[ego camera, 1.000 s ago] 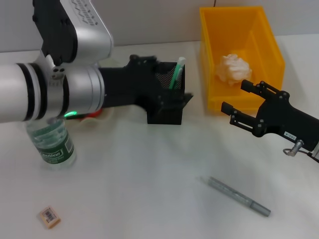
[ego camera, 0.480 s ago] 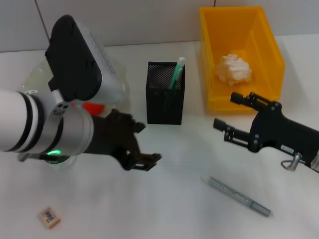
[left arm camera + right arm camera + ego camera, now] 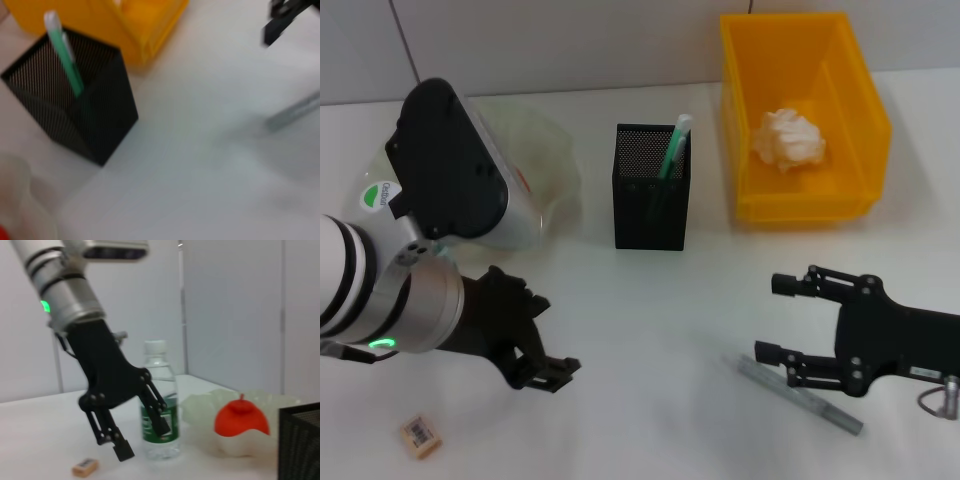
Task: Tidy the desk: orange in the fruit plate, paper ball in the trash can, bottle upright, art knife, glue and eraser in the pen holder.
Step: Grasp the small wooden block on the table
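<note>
- The left tool hangs over the front left part of the white bench; its fingers are apart and hold nothing.
- The eraser lies near the front left edge of the bench, close to the left tool but not touching it.
- The right tool is low over the front right part of the bench, its fingers wide apart and empty.
- A grey pen-like thing, maybe the art knife, lies flat just under the right tool.
- The pen holder stands in the middle toward the back edge, with a green stick in it.
- The paper ball lies in the trash can at the back right.
- The bottle stands upright beside the fruit plate.
- The orange rests in the fruit plate at the back left.
</note>
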